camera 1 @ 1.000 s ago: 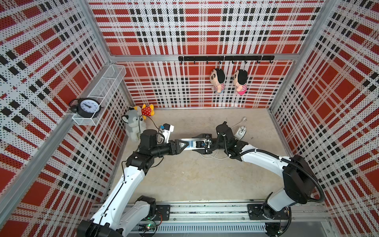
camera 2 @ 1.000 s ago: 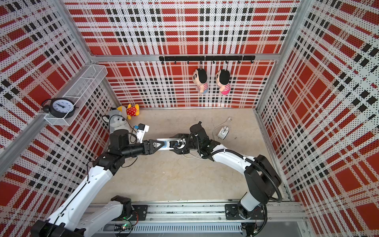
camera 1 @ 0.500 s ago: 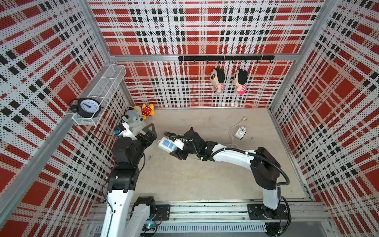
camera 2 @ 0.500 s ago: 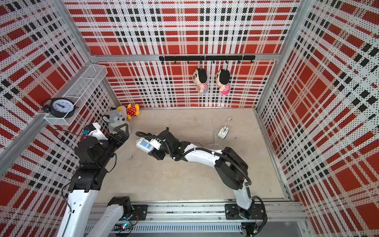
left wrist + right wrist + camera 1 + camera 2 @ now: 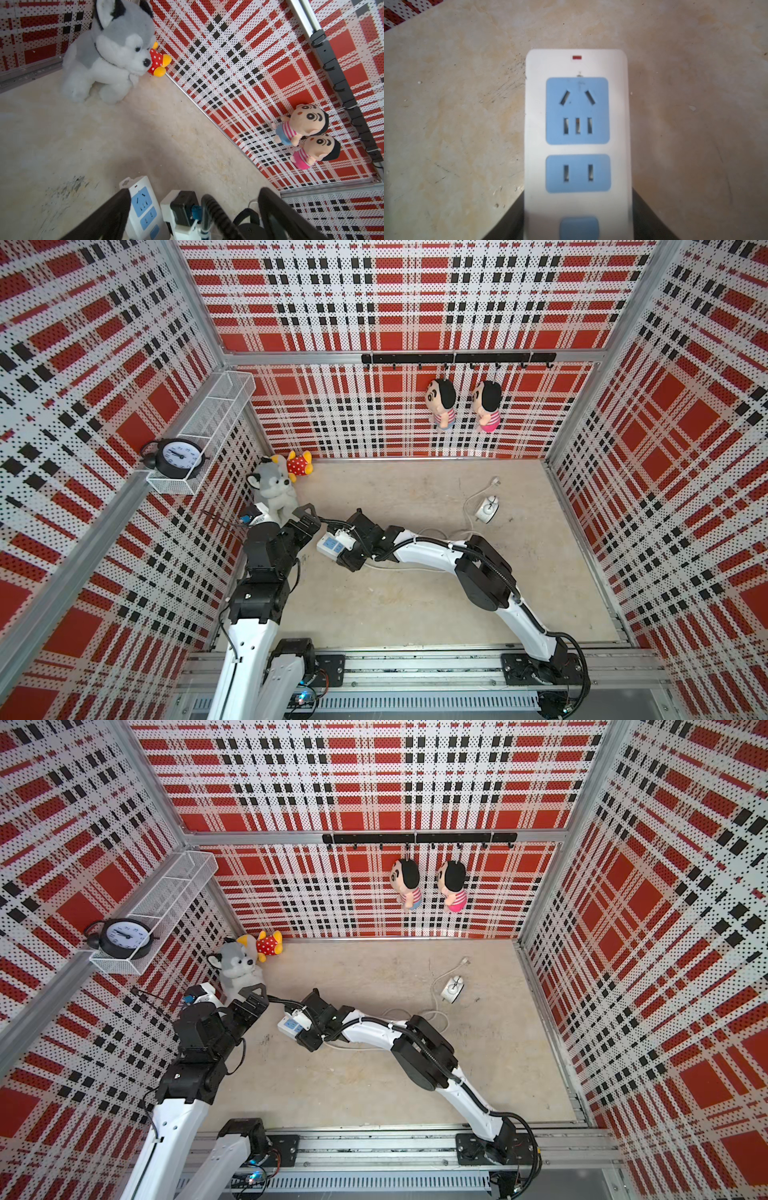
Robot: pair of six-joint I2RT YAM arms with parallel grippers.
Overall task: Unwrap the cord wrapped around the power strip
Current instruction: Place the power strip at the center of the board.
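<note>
While the right gripper (image 5: 348,551) clamps the power strip (image 5: 331,545) by its long sides, blue sockets up, near the surface's left edge, the left gripper (image 5: 306,519) gapes wide beside it, holding nothing. The cord (image 5: 466,508) trails toward the right rear corner.

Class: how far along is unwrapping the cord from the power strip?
Done: the power strip shows no wraps on its socket face; the cord trails loose on the floor. In hand: the right gripper holds the strip; the left gripper is open. Left: checking its hidden end, then setting it down.
</note>
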